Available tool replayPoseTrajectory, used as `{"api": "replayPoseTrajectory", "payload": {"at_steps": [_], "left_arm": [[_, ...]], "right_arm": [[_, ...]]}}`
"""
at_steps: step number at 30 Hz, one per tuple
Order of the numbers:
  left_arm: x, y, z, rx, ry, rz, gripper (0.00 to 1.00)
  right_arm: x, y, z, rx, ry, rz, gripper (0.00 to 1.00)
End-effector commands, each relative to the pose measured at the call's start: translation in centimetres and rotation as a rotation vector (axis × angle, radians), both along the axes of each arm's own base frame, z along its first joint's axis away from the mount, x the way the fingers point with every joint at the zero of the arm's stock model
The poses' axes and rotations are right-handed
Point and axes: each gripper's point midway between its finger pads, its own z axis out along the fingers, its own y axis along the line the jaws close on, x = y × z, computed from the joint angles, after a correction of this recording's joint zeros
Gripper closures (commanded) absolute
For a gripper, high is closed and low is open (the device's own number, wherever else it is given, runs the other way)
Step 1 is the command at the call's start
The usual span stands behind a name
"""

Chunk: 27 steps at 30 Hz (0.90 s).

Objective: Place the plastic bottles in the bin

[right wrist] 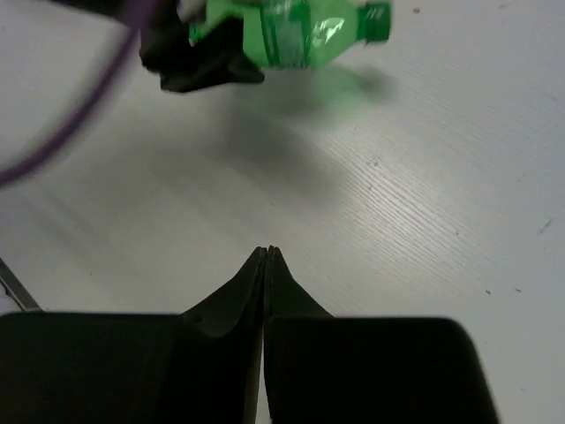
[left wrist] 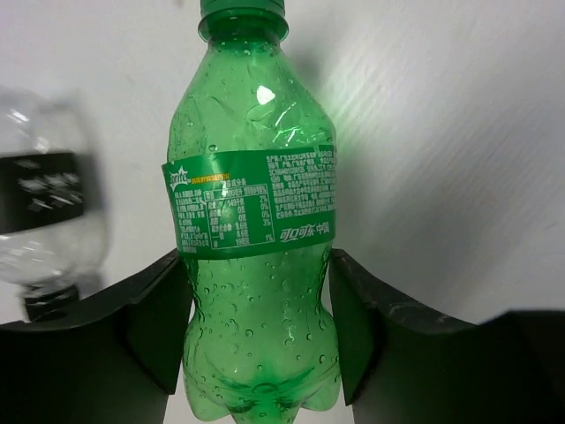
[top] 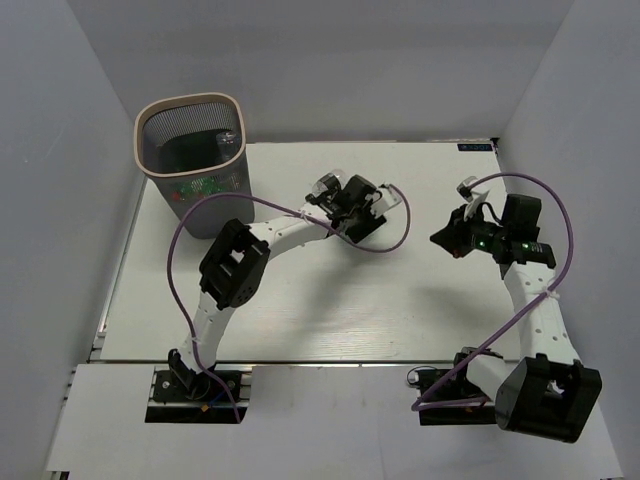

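Observation:
My left gripper (left wrist: pixel 260 322) is shut on a green plastic bottle (left wrist: pixel 256 177) with a green label and green cap; both fingers press its lower body. In the right wrist view this bottle (right wrist: pixel 296 31) hangs a little above the table, its shadow below it. In the top view the left gripper (top: pixel 350 197) is at the table's far middle. A clear bottle (left wrist: pixel 44 212) with a black label and black cap lies just left of it, and shows in the top view (top: pixel 325 187). My right gripper (right wrist: pixel 267 253) is shut and empty over bare table (top: pixel 447 240). The grey mesh bin (top: pixel 190 150) stands far left.
Bottles show through the bin's mesh, one of them green (top: pixel 205 187). A small pale camera mount sits on the right wrist. Purple cables loop over both arms. Grey walls close in the table's sides and back.

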Motion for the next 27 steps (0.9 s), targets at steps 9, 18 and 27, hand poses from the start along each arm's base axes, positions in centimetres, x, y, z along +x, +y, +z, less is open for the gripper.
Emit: {"api": "replayPoseTrajectory", "payload": {"at_steps": [9,18,27], "left_arm": [[4.3,9.3,33.0,-0.543,-0.333,0.463,1.0],[5.6,27.8,36.9,-0.671,-0.457,1.069,1.0],[4.8,35.2,31.5,-0.552,-0.348,1.274,0.13]], "right_arm": [[3.4,1.6,-5.6,0.031,0.21,0.043,0.51],[4.9,5.9,-6.7,0.01,0.273,0.105,0.42],[7.6,7.9,-5.7,-0.007,0.263,0.11,0.1]]}}
